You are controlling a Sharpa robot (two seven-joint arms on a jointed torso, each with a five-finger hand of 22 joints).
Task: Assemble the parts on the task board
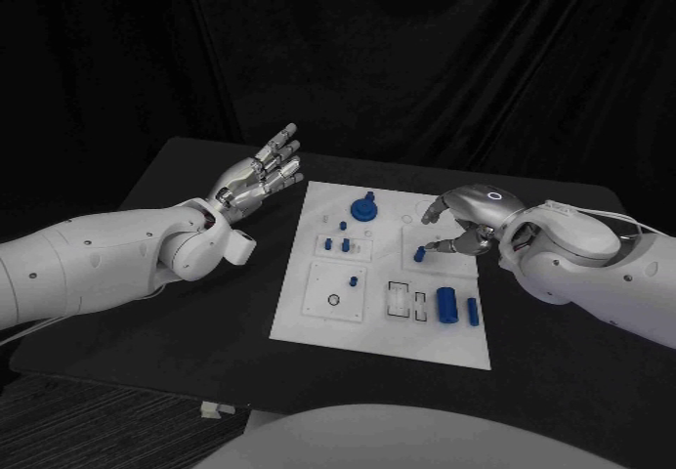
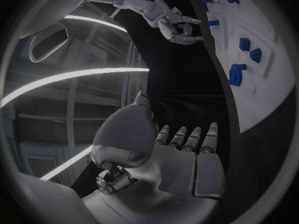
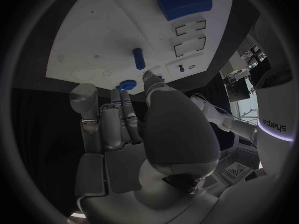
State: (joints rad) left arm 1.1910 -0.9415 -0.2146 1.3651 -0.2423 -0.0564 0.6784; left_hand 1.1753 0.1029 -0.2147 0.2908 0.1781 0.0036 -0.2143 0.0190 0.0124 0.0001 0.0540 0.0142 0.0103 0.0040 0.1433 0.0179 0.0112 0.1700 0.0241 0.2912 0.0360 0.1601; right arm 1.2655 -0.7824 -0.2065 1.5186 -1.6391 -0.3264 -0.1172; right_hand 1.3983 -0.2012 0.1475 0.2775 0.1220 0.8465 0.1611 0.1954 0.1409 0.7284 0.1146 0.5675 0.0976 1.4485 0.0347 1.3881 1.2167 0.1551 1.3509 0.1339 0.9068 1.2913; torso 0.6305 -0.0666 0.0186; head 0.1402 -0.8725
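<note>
Blue parts (image 1: 446, 304) lie on the white task board (image 1: 318, 318), on a black table (image 1: 169, 322).

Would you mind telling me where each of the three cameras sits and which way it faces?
Head view: from the robot's head, looking down at the task board; both arms show, the left hand raised with fingers spread off the board, the right hand over it.
Left wrist view: behind the left hand, facing across the table towards the right hand.
Right wrist view: behind the right hand, facing the board.
Shared: all three show the board with its blue parts.
</note>
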